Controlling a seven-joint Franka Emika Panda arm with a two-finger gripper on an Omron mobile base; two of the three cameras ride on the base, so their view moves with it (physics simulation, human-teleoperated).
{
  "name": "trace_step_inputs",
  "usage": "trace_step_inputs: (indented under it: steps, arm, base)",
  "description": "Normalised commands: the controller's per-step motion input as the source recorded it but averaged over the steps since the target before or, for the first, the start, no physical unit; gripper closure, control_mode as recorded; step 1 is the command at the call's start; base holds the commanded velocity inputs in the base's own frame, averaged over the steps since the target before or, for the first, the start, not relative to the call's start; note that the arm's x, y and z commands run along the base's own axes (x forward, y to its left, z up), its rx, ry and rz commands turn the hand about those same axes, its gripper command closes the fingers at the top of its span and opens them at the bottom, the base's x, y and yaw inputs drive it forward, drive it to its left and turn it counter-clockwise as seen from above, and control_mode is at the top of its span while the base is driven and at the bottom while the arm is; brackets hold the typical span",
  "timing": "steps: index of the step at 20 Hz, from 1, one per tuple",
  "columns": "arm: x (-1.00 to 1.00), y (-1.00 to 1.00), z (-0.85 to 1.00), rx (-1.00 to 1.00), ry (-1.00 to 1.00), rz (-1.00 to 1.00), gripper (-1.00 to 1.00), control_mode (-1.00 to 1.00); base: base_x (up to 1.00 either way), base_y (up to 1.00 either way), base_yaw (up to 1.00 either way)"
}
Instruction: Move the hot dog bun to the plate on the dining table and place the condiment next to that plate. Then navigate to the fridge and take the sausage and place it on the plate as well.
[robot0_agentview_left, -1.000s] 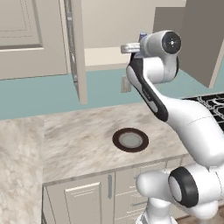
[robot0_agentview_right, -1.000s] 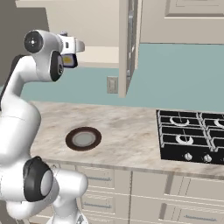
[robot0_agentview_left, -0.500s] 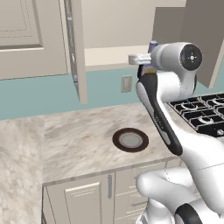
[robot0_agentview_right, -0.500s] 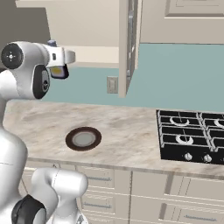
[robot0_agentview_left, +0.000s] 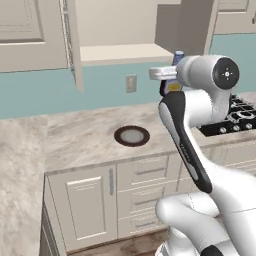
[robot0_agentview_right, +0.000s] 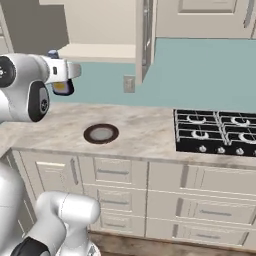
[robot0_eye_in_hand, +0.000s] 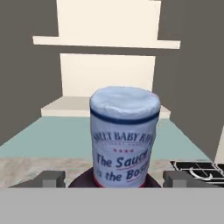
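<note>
My gripper (robot0_eye_in_hand: 113, 178) is held up in the air in front of the open wall cabinet, shut on the condiment (robot0_eye_in_hand: 124, 138). The bottle stands upright between the two dark fingertips (robot0_eye_in_hand: 52, 178). Its cap is pale blue-white and its label reads "The Sauce is the Boss". From the left base view the condiment (robot0_agentview_left: 173, 86) shows as a dark body with a yellow label, tucked behind the white hand at my gripper (robot0_agentview_left: 169, 80). The right base view has the condiment (robot0_agentview_right: 61, 88) hanging under my gripper (robot0_agentview_right: 64, 79), above the counter's left part.
A small plate with a dark brown rim (robot0_agentview_left: 132, 135) (robot0_agentview_right: 101, 133) lies on the marbled counter (robot0_agentview_left: 80, 142) over white drawers. The wall cabinet's door (robot0_agentview_left: 72, 42) stands open, its shelf (robot0_agentview_left: 125, 52) bare. A black stove (robot0_agentview_right: 220, 132) sits to the right.
The whole picture has shifted and the counter sits further off, so the base has driven. The arm has drawn back and down with the condiment still in the gripper.
</note>
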Motion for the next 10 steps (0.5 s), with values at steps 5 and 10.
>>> trace_step_inputs:
  steps: [5,10]
  arm:
    - [0.00,0.00,0.00,0.00,0.00,0.00,1.00,1.00]
    - [0.00,0.00,0.00,0.00,0.00,0.00,1.00,1.00]
  base:
    - [-0.75,-0.79,-0.27]
    - [-0.45,-0.85,-0.47]
